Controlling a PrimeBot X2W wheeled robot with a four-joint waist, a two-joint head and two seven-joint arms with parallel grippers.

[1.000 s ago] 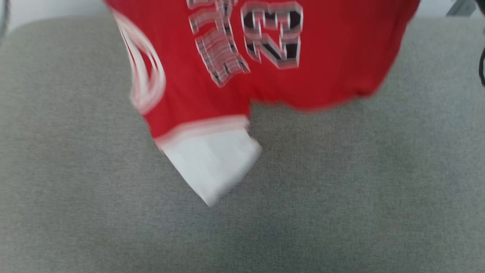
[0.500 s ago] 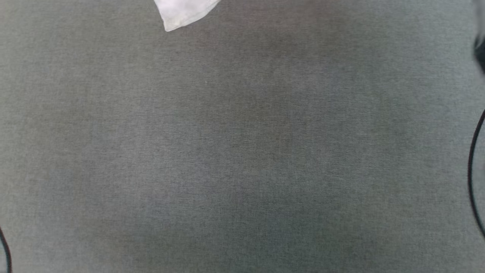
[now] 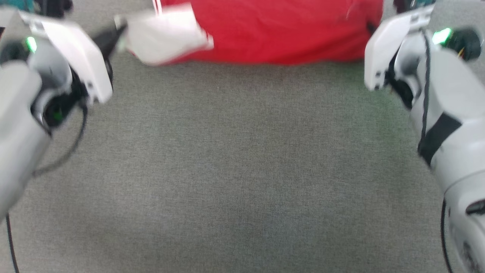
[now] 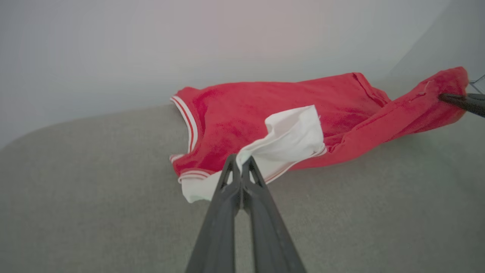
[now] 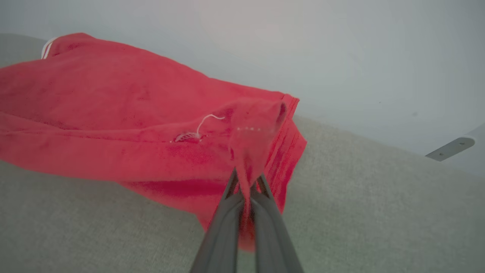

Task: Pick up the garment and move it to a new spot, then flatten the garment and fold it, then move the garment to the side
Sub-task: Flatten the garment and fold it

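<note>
Soft matt cloth garment (image 4: 242, 113) lies on a coarse woven grey surface (image 3: 242, 170).

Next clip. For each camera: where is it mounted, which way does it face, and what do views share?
Head view: on the head, facing down at the grey surface; both pale forearms flank the garment.
Left wrist view: along the left claw, shut on the white sleeve end.
Right wrist view: along the right claw, shut on red fabric.
Shared: all show the garment; the left wrist view also catches the right claw.

Red garment (image 4: 265, 110) with white sleeve end, striped trim, lying rumpled on grey fabric surface, two corners lifted
</note>
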